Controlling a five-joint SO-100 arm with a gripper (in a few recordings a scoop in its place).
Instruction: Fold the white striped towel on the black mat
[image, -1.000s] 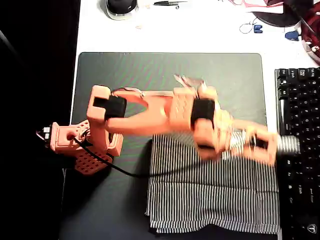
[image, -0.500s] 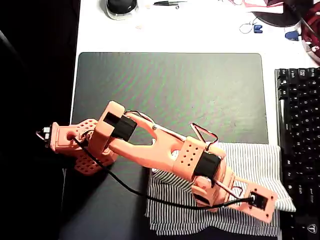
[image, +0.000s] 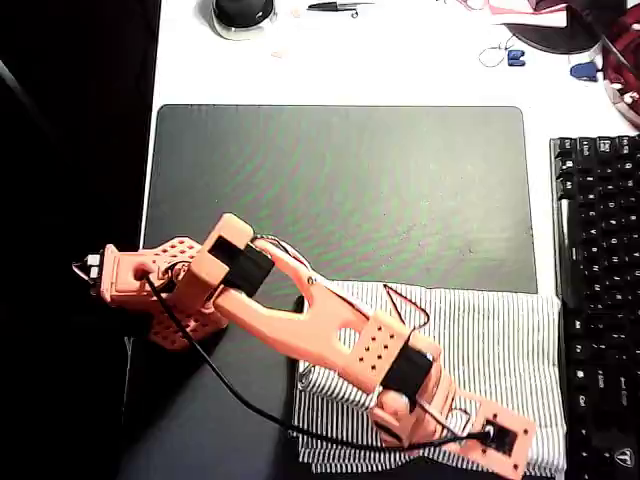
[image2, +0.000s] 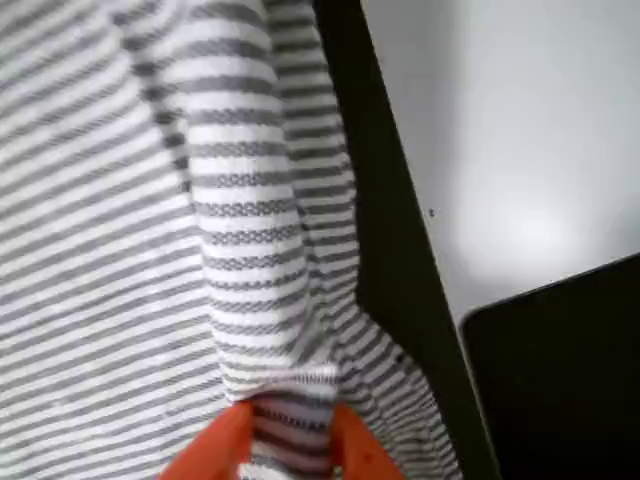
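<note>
The white striped towel (image: 500, 340) lies on the lower right part of the black mat (image: 340, 180) in the overhead view. My orange arm reaches from its base at the left across the towel, and my gripper (image: 497, 446) is low over the towel's lower right edge. Seen from the wrist, the gripper (image2: 292, 428) is shut on a raised fold of the towel (image2: 120, 220), striped cloth bunched between the two orange fingers (image2: 222, 450). A strip of the black mat (image2: 385, 240) runs beside the towel's edge.
A black keyboard (image: 600, 300) lies just right of the mat, close to the towel's right edge, and shows as a dark corner (image2: 560, 380) in the wrist view. On the white table (image: 400, 60) beyond the mat lie a round dark object (image: 243, 12) and small blue items (image: 515, 57).
My gripper has swung down the picture from the towel's upper right corner to its lower right edge, holding a pinch of cloth. The arm now lies lower across the towel.
</note>
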